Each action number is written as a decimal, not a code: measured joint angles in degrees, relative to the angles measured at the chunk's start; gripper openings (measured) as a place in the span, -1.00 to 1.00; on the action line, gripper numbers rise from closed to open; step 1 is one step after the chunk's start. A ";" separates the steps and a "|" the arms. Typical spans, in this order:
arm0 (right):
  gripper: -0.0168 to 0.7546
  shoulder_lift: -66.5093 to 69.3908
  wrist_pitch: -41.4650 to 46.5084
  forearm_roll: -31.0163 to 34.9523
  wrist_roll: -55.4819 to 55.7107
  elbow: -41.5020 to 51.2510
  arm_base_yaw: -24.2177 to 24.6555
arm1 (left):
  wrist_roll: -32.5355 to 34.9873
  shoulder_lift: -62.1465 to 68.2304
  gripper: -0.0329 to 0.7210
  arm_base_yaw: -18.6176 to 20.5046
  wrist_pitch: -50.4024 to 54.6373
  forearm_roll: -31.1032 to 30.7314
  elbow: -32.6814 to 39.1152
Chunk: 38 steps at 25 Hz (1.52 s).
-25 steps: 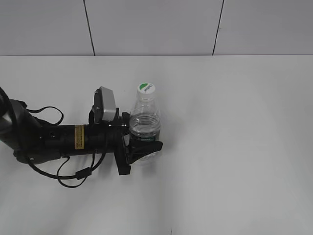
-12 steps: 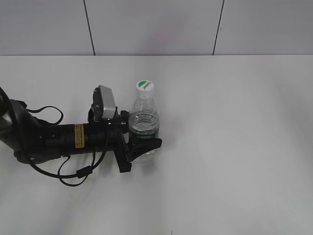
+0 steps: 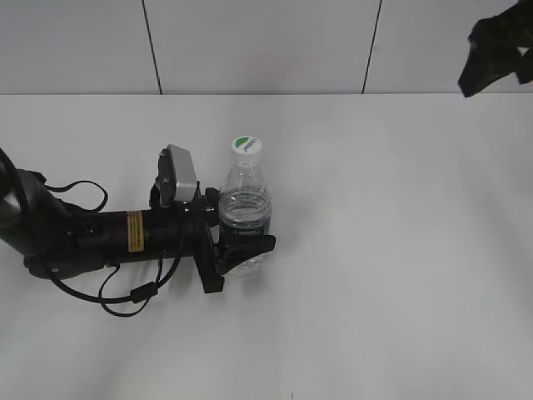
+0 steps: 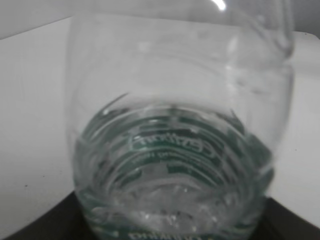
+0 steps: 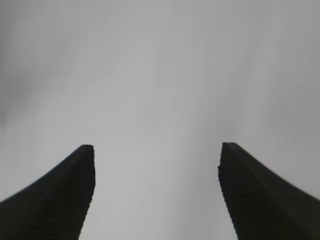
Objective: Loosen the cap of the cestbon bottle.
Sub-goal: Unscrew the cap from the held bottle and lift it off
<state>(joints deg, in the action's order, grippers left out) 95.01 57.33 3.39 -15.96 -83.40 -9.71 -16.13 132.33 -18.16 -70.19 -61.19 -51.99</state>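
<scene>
Cestbon bottle (image 3: 246,218) upright on the white worktop (image 3: 400,250), left of centre, long axis vertical, cap (image 3: 246,147) on top. Left gripper (image 3: 241,237) clamped around its lower body at the green label, arm lying flat. Right gripper (image 5: 156,165) top right, well apart, jaws spread wide, holding nothing. Tiled wall (image 3: 266,46) behind.

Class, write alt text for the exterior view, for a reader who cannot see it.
On a white table, the left gripper clamps the lower body of the upright cestbon bottle, whose cap is on. The right gripper hangs at the top right corner, well away.
</scene>
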 joint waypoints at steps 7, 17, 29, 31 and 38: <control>0.56 6.79 5.93 -1.08 0.42 -6.78 -10.44 | 0.00 0.00 0.18 0.00 0.00 0.00 0.00; 0.56 10.46 11.86 1.62 7.64 -18.10 -22.56 | 0.00 0.00 0.18 -0.05 0.00 0.00 0.00; 0.56 15.54 12.29 8.65 22.06 -18.66 -24.70 | 0.00 0.00 0.18 -0.05 0.06 0.33 0.00; 0.56 15.54 12.34 9.55 22.70 -18.66 -24.78 | 0.00 0.00 0.18 -0.05 0.06 0.34 0.00; 0.56 16.38 12.41 10.46 23.22 -19.10 -28.02 | 0.00 0.00 0.18 -0.05 0.06 0.45 0.00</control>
<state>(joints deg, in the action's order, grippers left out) 111.39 69.74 13.84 7.26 -102.51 -37.73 -16.13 132.33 -18.21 -70.13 -60.74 -51.99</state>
